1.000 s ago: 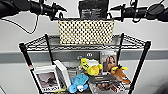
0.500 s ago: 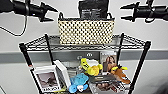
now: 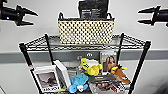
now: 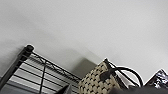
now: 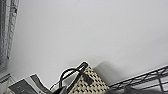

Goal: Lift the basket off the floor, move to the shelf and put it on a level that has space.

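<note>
The cream woven basket (image 3: 86, 31) with a dark rim stands on the top level (image 3: 40, 42) of the black wire shelf (image 3: 140, 65), a dark bag inside it. My left gripper (image 3: 31, 18) hangs open in the air well to the left of the basket, apart from it. My right gripper (image 3: 142, 16) hangs open well to the right, also holding nothing. One end of the basket (image 4: 96, 80) with a loop handle shows in the left wrist view. Its other end (image 5: 87, 83) shows in the right wrist view.
The tier below holds framed pictures (image 3: 47, 80), a yellow soft toy (image 3: 90, 66), a blue toy (image 3: 77, 82), an orange toy (image 3: 120, 72) and a box (image 3: 105, 83). A pale wall (image 3: 75, 7) with a grey band stands behind the rack.
Both grippers have drawn outward, away from the basket's ends, left going left and right going right. The basket stays on the top tier.
</note>
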`<state>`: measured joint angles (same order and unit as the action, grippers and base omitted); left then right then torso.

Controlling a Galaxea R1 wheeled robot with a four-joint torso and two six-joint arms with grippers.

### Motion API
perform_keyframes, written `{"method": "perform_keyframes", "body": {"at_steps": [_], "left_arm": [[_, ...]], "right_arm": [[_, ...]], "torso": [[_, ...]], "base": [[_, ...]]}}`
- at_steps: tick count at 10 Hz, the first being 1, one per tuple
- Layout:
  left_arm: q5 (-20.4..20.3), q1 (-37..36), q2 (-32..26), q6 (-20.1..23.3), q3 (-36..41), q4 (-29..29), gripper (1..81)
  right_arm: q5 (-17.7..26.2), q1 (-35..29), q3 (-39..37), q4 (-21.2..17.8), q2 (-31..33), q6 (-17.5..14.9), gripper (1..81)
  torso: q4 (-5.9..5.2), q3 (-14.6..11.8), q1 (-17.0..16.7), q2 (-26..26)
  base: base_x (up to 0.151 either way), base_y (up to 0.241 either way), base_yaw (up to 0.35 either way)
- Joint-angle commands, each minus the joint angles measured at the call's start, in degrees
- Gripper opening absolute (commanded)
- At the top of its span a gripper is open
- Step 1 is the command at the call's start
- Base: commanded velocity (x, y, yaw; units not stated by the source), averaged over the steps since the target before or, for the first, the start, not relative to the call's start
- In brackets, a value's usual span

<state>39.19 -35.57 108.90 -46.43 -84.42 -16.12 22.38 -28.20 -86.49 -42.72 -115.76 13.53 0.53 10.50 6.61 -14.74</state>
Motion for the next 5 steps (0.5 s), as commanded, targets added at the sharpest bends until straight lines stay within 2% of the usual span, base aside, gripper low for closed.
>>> {"method": "perform_keyframes", "body": {"at_steps": [1,5], "left_arm": [[5.3,-6.3,-5.1,4.4,0.7,1.7,81.1],[8.2,-1.4,-14.4,7.8,0.6,5.4,81.1]], "right_arm": [[6.5,-7.0,-0.7,3.3,3.8,0.4,81.1],[11.2,-1.8,-1.8,8.3,12.2,0.7,81.1]], "torso": [[0.0,0.0,0.0,0.0],[0.0,0.0,0.0,0.0]], "base": [[0.0,0.0,0.0],[0.0,0.0,0.0]]}}
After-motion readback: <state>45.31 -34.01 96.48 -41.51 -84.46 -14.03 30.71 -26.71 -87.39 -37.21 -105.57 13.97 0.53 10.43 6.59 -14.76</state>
